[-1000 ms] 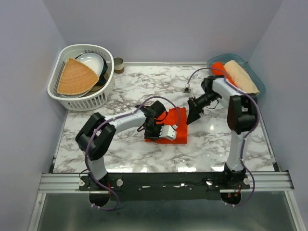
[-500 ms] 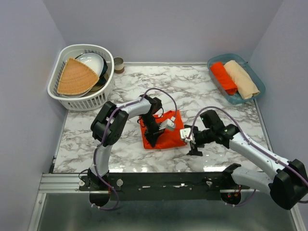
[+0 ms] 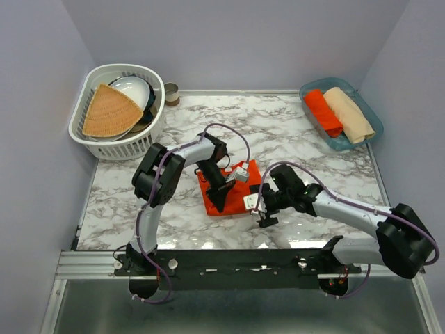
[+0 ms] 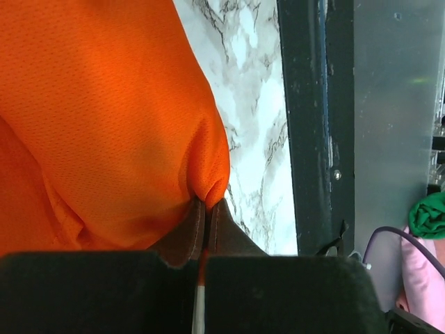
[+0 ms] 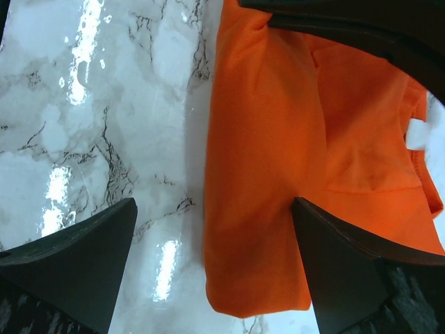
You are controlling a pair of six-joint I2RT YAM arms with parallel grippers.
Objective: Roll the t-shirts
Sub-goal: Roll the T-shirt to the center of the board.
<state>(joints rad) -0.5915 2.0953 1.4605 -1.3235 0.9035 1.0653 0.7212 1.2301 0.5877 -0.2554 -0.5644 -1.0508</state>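
A folded bright orange-red t-shirt (image 3: 235, 189) lies on the marble table's middle. My left gripper (image 3: 216, 200) is shut on its near left corner; in the left wrist view the brown pads (image 4: 198, 226) pinch a pucker of orange cloth (image 4: 104, 118). My right gripper (image 3: 261, 211) is open at the shirt's near right edge. In the right wrist view (image 5: 214, 209) the shirt's edge (image 5: 278, 153) lies between the spread fingers, its white tag (image 5: 417, 133) at the right. A rolled orange t-shirt (image 3: 323, 111) and a rolled beige t-shirt (image 3: 351, 115) lie in the blue tray (image 3: 338, 147).
A white basket (image 3: 118, 68) at the back left holds a tan woven fan-shaped piece (image 3: 108, 111) and bowls. A small can (image 3: 171, 92) stands beside it. Walls close the left, back and right sides. A metal rail runs along the near edge.
My right arm shifted a little nearer and slightly left, at the shirt's near right edge. My left gripper stayed at the shirt's near left corner, and the shirt turned and slid slightly left.
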